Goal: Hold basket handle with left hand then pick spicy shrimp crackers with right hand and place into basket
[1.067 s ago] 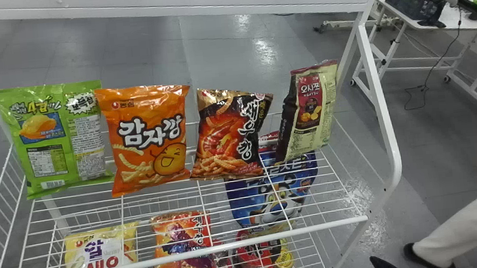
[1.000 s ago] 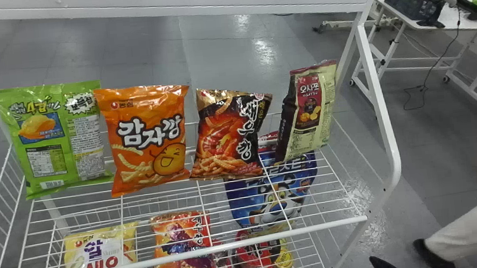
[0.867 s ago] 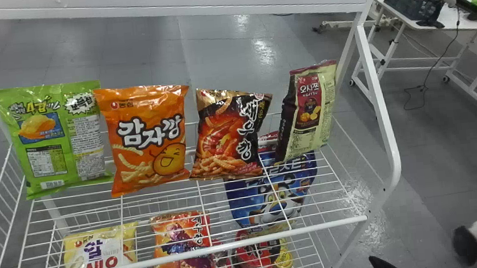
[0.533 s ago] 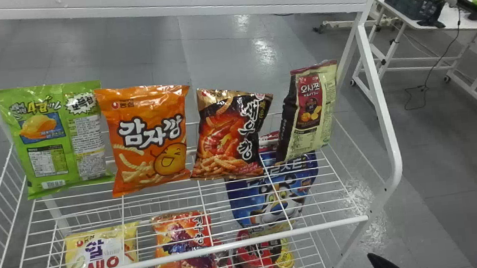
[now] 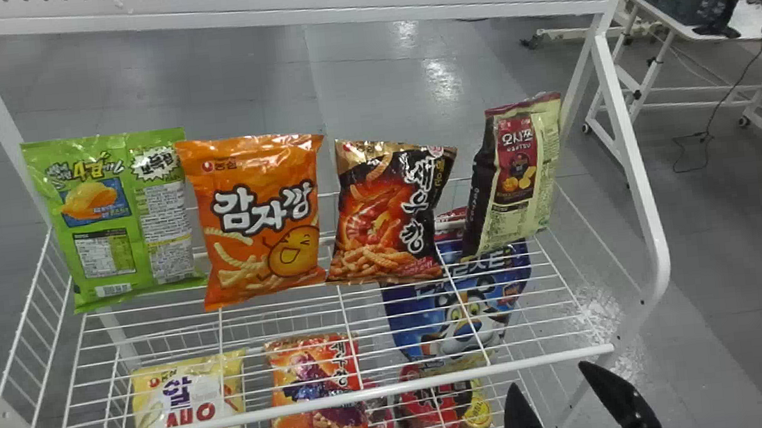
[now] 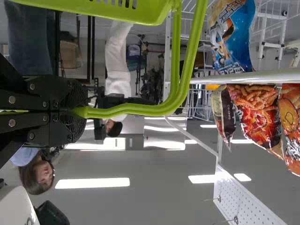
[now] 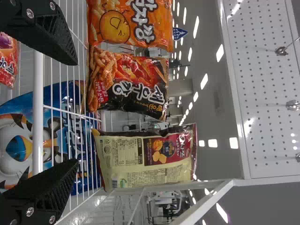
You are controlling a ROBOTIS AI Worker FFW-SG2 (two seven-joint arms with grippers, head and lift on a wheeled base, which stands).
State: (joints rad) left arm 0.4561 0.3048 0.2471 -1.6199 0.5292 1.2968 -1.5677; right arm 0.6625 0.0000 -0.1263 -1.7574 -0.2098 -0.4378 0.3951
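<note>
white rack (image 5: 329, 401): right gripper (image 5: 548, 374), fingers spread, now farther into view; left gripper (image 6: 76, 111) clenching basket handle (image 6: 140, 110)

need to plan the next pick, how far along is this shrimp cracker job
Done: the left gripper is closed on the handle of the bright green plastic basket. In hand: the right gripper is open and empty by the white wire shelf. Left: grasping the black and orange spicy shrimp crackers bag, upright on that shelf, and placing it in the basket.
</note>
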